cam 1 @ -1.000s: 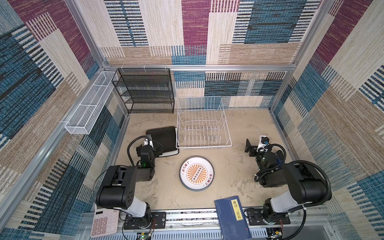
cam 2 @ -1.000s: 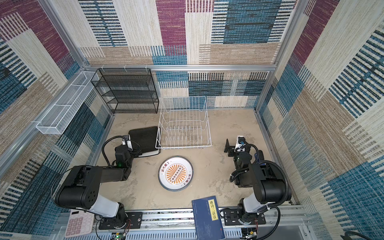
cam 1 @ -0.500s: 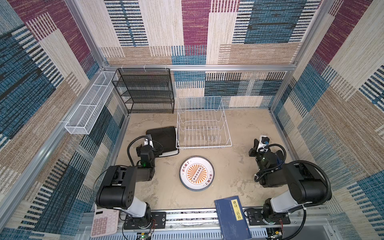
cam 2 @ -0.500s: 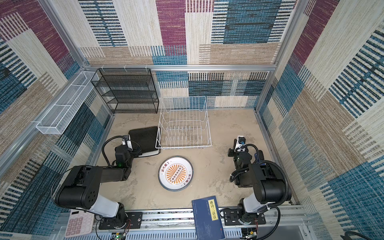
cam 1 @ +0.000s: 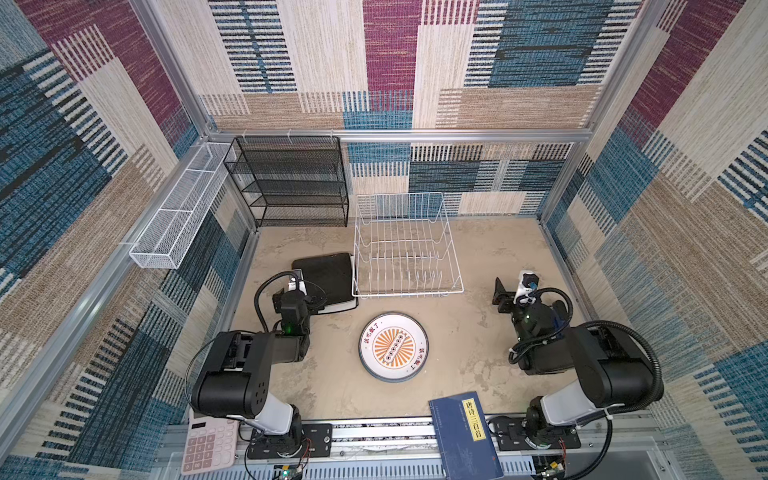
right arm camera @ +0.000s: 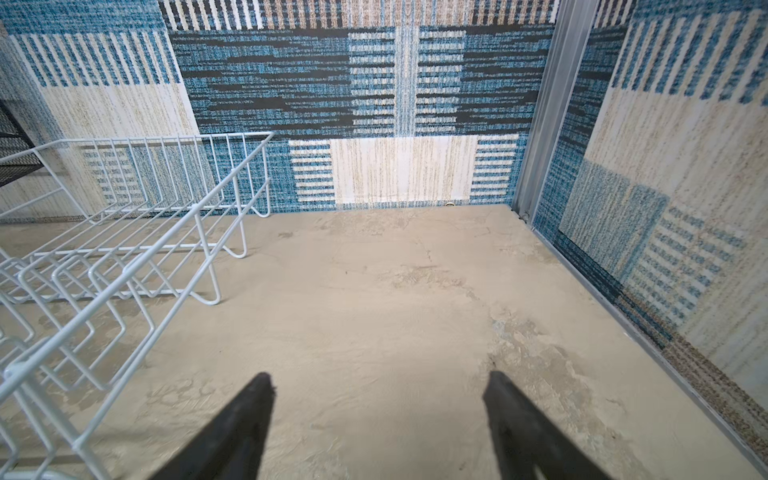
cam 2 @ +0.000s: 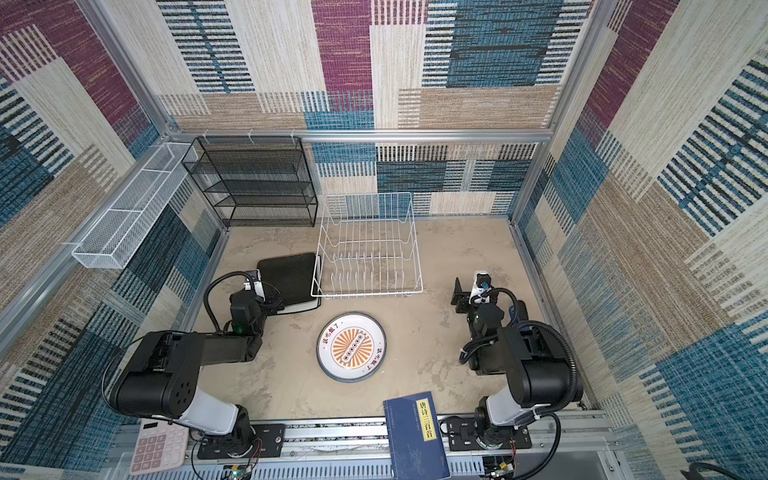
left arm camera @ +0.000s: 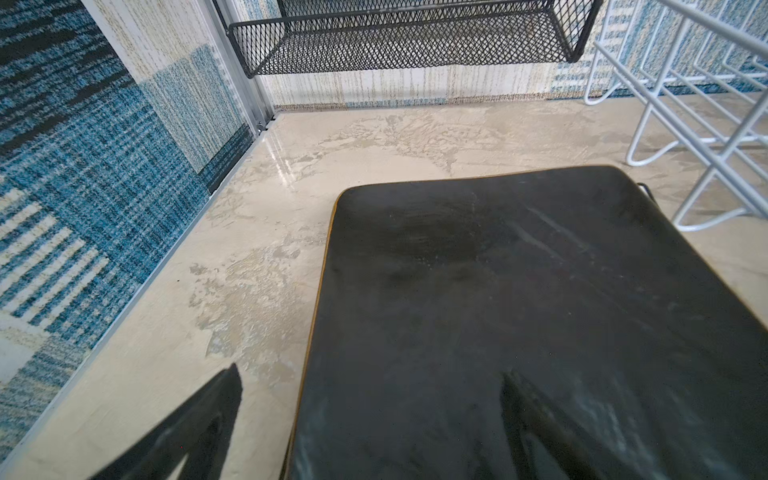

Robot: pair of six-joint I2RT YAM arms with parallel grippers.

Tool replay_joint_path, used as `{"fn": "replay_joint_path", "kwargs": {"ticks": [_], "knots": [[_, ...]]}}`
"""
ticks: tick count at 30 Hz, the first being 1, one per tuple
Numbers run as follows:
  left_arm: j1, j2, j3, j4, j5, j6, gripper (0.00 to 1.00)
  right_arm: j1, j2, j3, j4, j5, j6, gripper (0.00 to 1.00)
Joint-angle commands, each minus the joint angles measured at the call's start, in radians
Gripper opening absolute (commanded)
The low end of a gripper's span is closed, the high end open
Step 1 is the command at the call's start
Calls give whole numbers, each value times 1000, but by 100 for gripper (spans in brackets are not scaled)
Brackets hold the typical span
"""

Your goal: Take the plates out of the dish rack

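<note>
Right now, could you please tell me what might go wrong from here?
1. The open left pincer straddles the edge of the black square plate; pulling back low might drag it off the white square plate beneath.
2. That stack lies right beside the white wire dish rack, so a shove could knock them together.

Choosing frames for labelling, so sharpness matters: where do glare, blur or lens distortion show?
Left wrist view: glare streak on the tabletop; black square plate softens toward the camera, left pincer a blurred silhouette. Right wrist view: dish rack mostly crisp, side wall smeared at the picture's edge. Both top views: even light, enclosure posts splayed by the wide lens.
</note>
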Motion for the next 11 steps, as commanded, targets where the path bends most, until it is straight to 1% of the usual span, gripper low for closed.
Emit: {"fn": "replay_joint_path", "kwargs": {"ticks": [1, 6, 8, 11], "knots": [[2, -3, 3, 11, -3, -14, 99, -1, 1, 4, 35, -4, -5, 99], [4, 2, 14, -6, 4, -15, 99, -1, 1, 3, 34, -3, -4, 99], [32, 0, 27, -37, 50, -33, 99, -1, 1, 4, 34, -4, -4, 99], [39, -2, 24, -35, 58, -35, 99, -1, 1, 4, 34, -4, -4, 99]]}}
